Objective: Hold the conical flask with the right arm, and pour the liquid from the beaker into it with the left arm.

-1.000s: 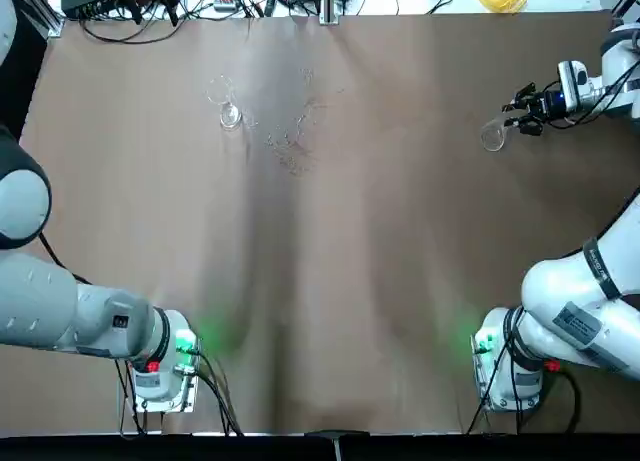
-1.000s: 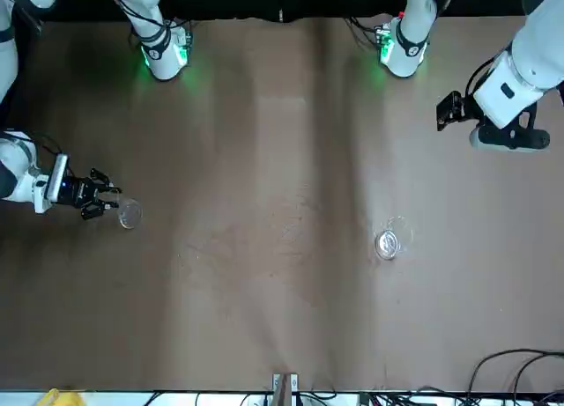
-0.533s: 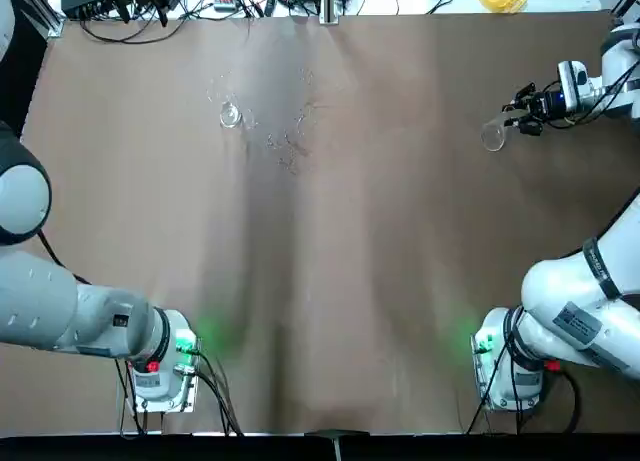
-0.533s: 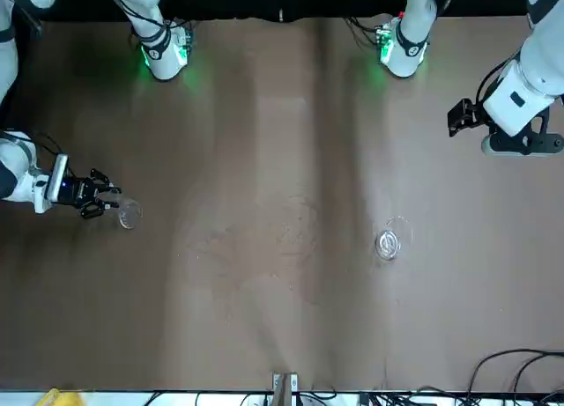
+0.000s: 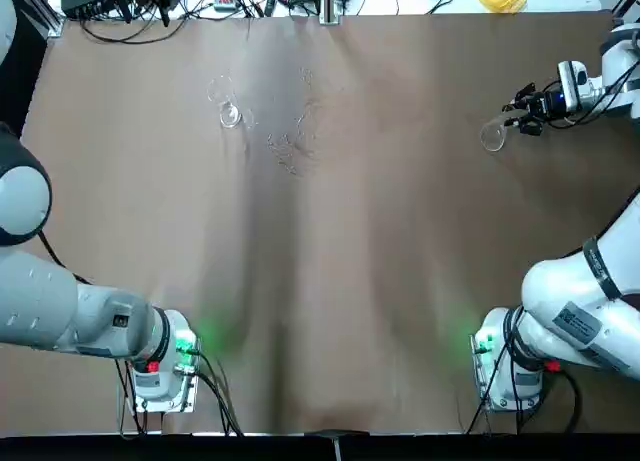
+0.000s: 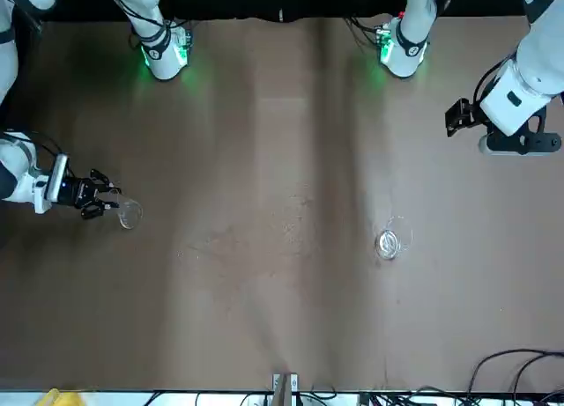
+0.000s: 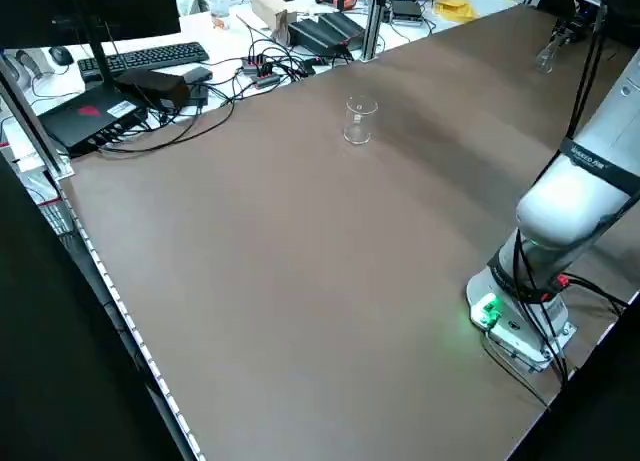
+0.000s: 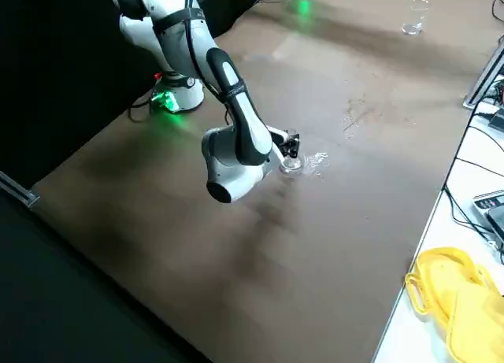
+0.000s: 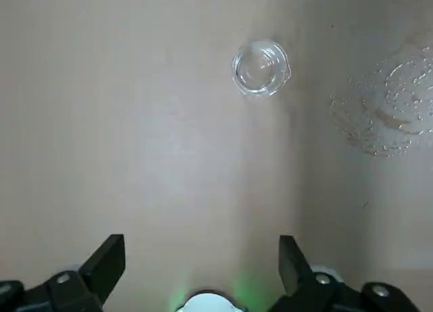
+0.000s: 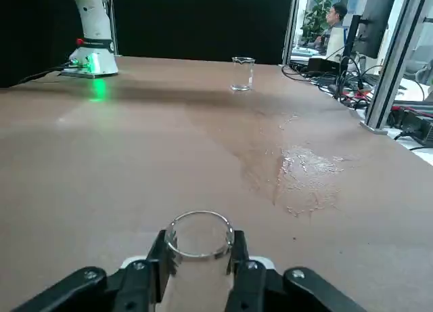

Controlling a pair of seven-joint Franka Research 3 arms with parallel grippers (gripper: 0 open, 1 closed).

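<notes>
I have the right gripper (image 10: 197, 271) closed on the neck of the flask (image 5: 492, 135), which stands at the table's right edge, at about two o'clock in the top view. The left gripper (image 9: 201, 268) hangs high above the table with its fingers (image 9: 108, 261) spread wide and holding nothing. The beaker (image 5: 229, 114) stands upright at about eleven o'clock on the table (image 5: 380, 261), well apart from the flask. From my left gripper it lies ahead toward the far edge, roughly twelve o'clock. The left arm is clearly the nearer one, so I judge it must descend forward and grasp the beaker's straight wall from the side.
</notes>
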